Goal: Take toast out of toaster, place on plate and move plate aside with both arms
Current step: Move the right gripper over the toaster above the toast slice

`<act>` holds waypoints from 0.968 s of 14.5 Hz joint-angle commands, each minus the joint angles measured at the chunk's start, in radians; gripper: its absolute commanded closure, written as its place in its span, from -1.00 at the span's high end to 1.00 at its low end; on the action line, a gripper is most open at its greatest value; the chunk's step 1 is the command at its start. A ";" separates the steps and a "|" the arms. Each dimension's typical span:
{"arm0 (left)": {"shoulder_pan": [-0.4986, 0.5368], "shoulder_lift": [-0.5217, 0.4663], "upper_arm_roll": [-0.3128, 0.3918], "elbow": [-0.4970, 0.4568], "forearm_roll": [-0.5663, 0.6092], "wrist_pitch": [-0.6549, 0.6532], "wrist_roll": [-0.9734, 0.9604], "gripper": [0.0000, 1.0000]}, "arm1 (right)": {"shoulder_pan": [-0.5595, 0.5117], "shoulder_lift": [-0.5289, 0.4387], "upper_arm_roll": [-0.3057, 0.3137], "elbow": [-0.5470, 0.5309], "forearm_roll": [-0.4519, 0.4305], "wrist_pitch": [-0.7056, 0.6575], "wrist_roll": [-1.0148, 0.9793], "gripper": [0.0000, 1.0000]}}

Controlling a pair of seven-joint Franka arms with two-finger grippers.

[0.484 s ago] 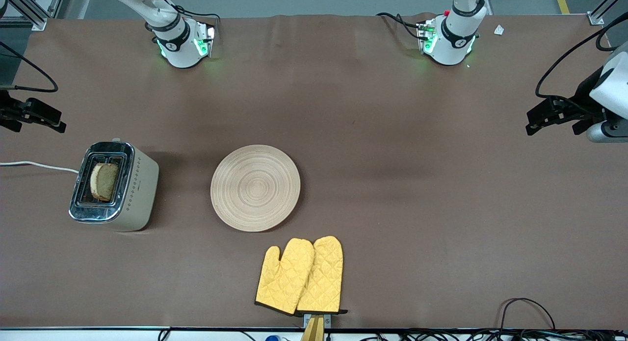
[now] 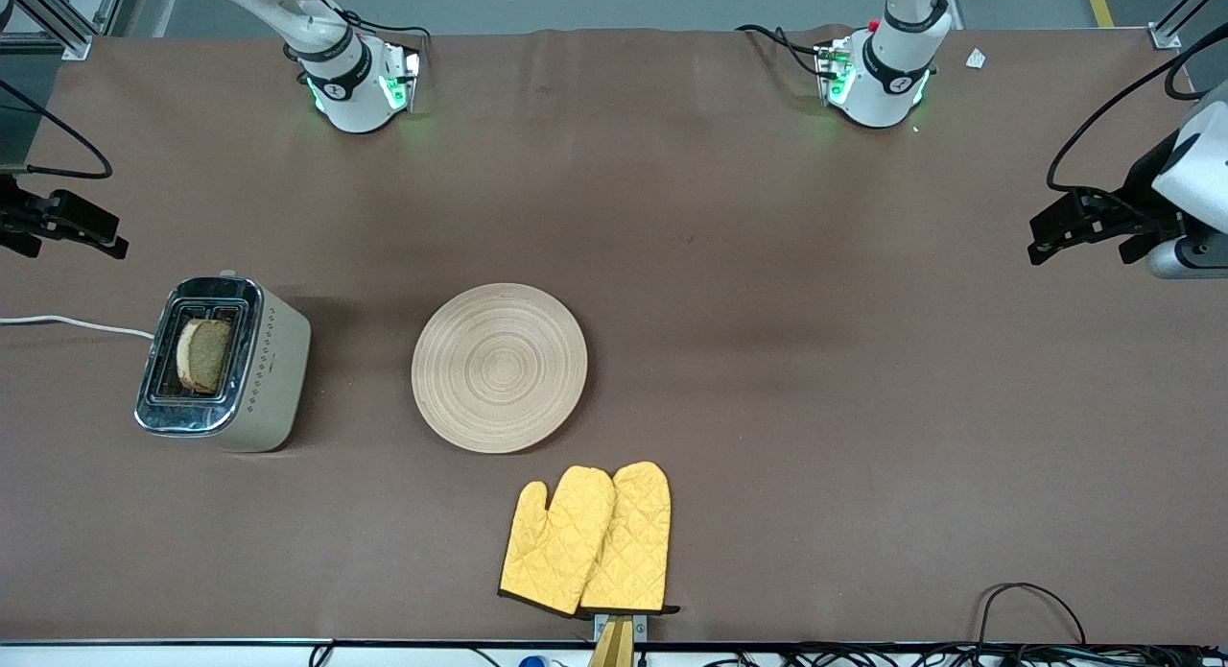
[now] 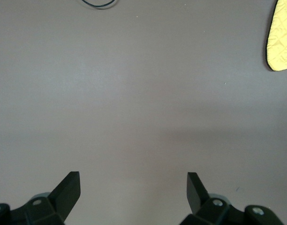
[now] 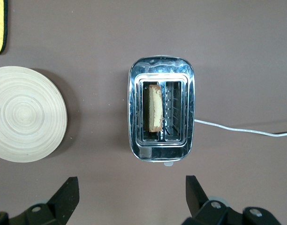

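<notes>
Brown matting covers the whole table (image 2: 729,264). Near its front edge lie two yellow oven mitts (image 2: 587,540), side by side. Farther in sits one plate (image 2: 499,367), bare, and beside it, toward the right arm's end, one toaster (image 2: 223,364) with one toast (image 2: 203,355) standing in one of its two slots, long axis running along the slot. The right gripper (image 4: 129,187) hangs over the table at that end, the toaster next to it, jaws spread wide and empty, so it looks like the arm for the pull. The left gripper (image 3: 133,185), likewise wide and empty, waits over bare matting at the left arm's end, well apart from everything.
</notes>
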 commanded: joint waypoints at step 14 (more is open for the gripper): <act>-0.004 0.002 0.001 0.015 0.006 -0.004 -0.006 1.00 | -0.063 0.069 -0.015 -0.478 -0.031 0.682 -0.092 1.00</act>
